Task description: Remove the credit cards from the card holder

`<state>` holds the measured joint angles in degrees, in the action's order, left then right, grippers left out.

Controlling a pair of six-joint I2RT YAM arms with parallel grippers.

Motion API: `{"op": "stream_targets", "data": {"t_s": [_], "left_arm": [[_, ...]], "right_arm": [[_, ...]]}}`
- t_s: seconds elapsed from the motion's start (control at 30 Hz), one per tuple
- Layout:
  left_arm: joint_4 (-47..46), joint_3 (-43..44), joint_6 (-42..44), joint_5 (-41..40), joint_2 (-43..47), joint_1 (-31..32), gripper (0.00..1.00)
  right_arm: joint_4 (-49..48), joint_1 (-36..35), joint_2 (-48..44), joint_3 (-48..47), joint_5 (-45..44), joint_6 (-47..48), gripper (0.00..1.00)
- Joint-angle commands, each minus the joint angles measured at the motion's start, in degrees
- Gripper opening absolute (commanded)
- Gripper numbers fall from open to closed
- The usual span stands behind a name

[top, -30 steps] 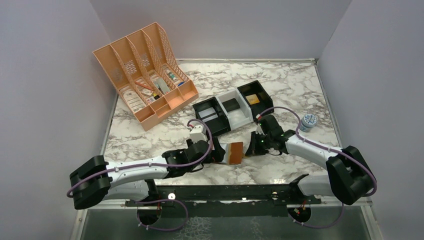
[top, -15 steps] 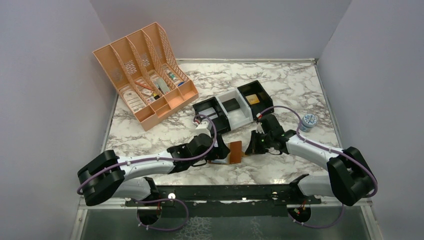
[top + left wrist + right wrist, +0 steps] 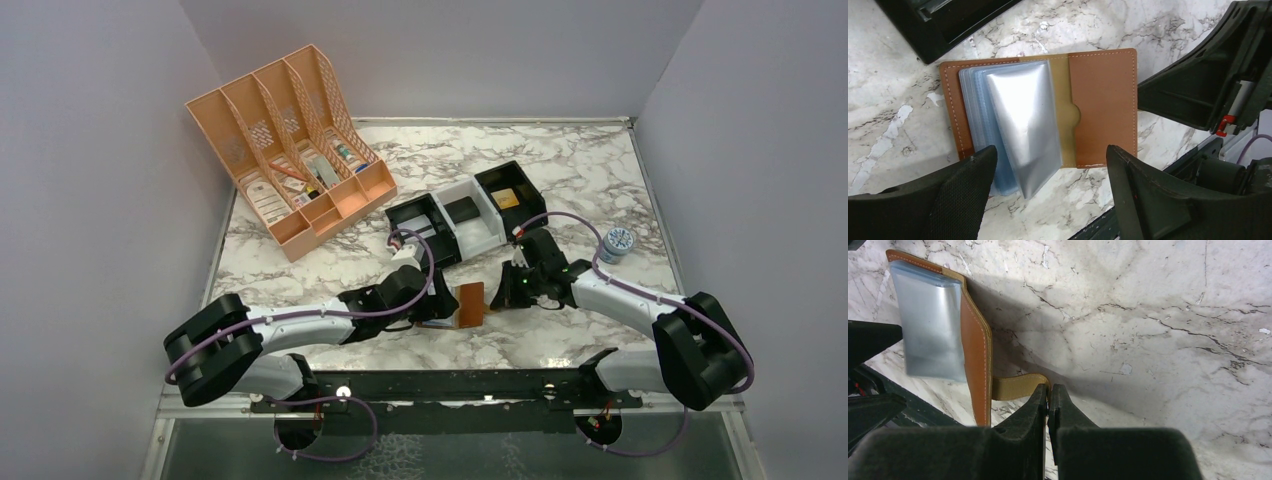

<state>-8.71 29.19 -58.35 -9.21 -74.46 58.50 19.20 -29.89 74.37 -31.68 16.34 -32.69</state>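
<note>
**Q:** On marble tabletop point(image 3: 560, 170), front centre: what's shown?

**A:** Brown leather card holder point(image 3: 468, 304) is seen lying open, w/ clear plastic sleeves point(image 3: 1020, 125) fanned up from one half.

**Q:** And the grippers?

**A:** Right gripper point(image 3: 1049, 390) is clenched on the tan snap tab point(image 3: 1015, 386). Left gripper point(image 3: 1048, 155) is spread wide, fingers point(image 3: 973, 190) placed either side of the holder's near edge; contact can't be told.

Marble tabletop point(image 3: 560, 160) carries: peach desk organizer point(image 3: 290, 150) far left, black-and-white trays point(image 3: 462, 222) centre, brown card holder point(image 3: 468, 305) open near front, small round jar point(image 3: 619, 244) right.
</note>
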Motion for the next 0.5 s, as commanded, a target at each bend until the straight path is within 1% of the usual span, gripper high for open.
{"op": "stream_targets", "data": {"t_s": [0.0, 0.13, 0.2, 0.33, 0.4, 0.47], "left_arm": [[2.46, 1.26, 0.63, -0.94, 0.32, -0.14, 0.83], [3.87, 2.70, 0.42, -0.12, -2.01, -0.12, 0.82], [2.38, 2.53, 0.46, 1.08, -2.97, -0.12, 0.81], [-5.75, 1.07, 0.86, 5.92, -3.70, -0.01, 0.71], [-7.12, 1.74, 1.14, 7.06, -4.00, 0.22, 0.63], [-6.99, 2.53, 1.64, 6.60, -4.14, 0.67, 0.62]], "right_arm": [[-2.07, -0.02, 0.51, -0.18, -0.17, 0.65, 0.01], [-2.21, -0.05, 0.44, -0.01, 0.08, 0.44, 0.01], [-2.23, -0.03, 0.51, -0.12, 0.26, 0.50, 0.01], [-2.26, -0.03, 0.47, 0.03, 0.02, 0.52, 0.01], [-2.24, 0.00, 0.51, 0.08, 0.08, 0.39, 0.01], [-2.39, -0.05, 0.61, 0.14, 0.27, 0.36, 0.01]]}}
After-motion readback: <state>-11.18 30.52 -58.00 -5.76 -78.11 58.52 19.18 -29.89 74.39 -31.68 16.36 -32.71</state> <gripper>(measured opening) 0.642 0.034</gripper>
